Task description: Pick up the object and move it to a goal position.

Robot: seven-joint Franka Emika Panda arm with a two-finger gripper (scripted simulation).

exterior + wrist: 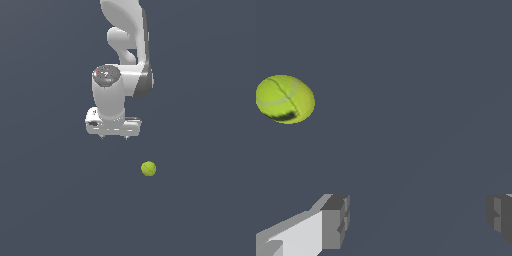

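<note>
White Panda arm w/ grey joints is hanging over a flat dark blue-grey floor, its white two-finger gripper pointing down. Small yellow-green ball w/ faint seam lines, tennis-ball style, is sitting on the floor toward the exterior view's right of the gripper and nearer the cam, apart from it, nothing touching it. In the wrist view the ball is showing off to one side, outside the span of the grey fingertips. Jaws are standing wide apart, gripping nothing.
</note>
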